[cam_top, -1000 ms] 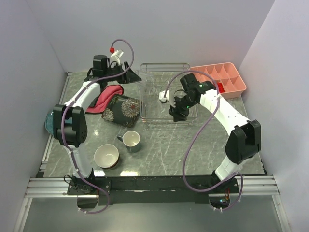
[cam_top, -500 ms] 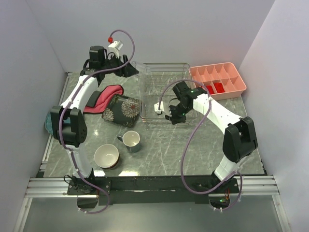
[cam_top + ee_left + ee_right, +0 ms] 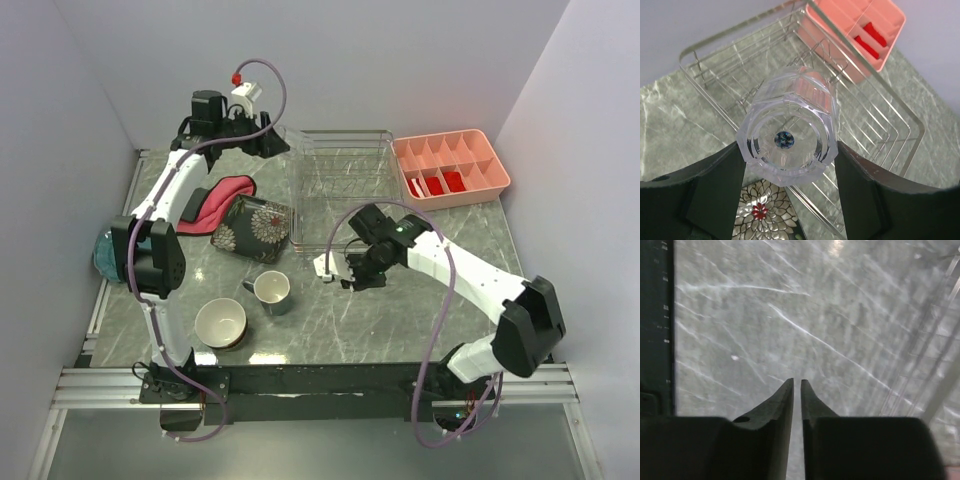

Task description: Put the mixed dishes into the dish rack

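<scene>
On the table (image 3: 330, 325) I count one square flowered plate (image 3: 252, 228), one mug (image 3: 271, 291), one cream-lined bowl (image 3: 220, 322), one red-pink cloth (image 3: 222, 198), one wire dish rack (image 3: 345, 188) and one pink tray (image 3: 440, 137). A blue dish (image 3: 100, 256) shows only as an edge behind the left arm's elbow. Plate, mug and bowl all sit on the tabletop left of the rack, outside it, with the plate just beside the rack's left side. The tray holds red pieces in a few near compartments. Left gripper (image 3: 788, 145): fingers spread wide, clamped on either side of one clear glass (image 3: 795, 100), above the rack. Right gripper (image 3: 796, 382): fingers closed to a thin slit, gripping nothing, over the table in front of the rack.
</scene>
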You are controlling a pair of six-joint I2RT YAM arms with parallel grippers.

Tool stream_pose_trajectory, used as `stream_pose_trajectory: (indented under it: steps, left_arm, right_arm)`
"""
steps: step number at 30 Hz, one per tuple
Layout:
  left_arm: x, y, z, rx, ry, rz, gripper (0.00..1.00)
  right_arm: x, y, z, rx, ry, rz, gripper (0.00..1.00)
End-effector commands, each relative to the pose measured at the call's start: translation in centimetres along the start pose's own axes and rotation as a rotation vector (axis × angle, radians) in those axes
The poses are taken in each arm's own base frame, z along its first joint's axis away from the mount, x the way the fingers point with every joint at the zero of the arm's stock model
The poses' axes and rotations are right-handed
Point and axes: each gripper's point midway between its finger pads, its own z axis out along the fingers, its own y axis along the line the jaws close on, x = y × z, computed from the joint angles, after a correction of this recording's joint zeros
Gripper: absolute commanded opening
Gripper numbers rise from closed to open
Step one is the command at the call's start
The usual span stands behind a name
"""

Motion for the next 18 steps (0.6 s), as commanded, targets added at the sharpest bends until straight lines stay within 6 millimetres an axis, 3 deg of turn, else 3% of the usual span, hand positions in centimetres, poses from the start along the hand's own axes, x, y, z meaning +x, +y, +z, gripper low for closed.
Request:
stream_pose_trajectory:
  steps: [1, 4, 7, 12, 18]
  left_arm:
    - [-2.6, -1.5, -0.2, 0.002, -0.046, 0.102, 0.31]
    - [-2.5, -1.8, -0.5, -0.003, -0.046, 0.1, 0.31]
    - [-2.6, -2.2, -1.0, -0.003, -0.045, 0.106, 0.31]
    - [-2.8, -3.1, -1.8, 0.005, -0.052, 0.117, 0.31]
    - [-2.0, -3.4, -2.1, 0.009, -0.042, 0.103, 0.32]
  right_arm:
    - [0.0, -2.8, -2.1, 0.189, 0.016, -0.013, 0.32]
    - [0.2, -4.7, -3.1, 0.246, 0.008, -0.012, 0.46]
    - [0.1, -6.5, -3.6, 0.292, -0.003, -0.012, 0.5]
    - [0.0, -9.2, -4.1, 0.297, -0.015, 0.012, 0.52]
    - [0.6, -11.3, -3.1, 0.269, -0.001, 0.017, 0.52]
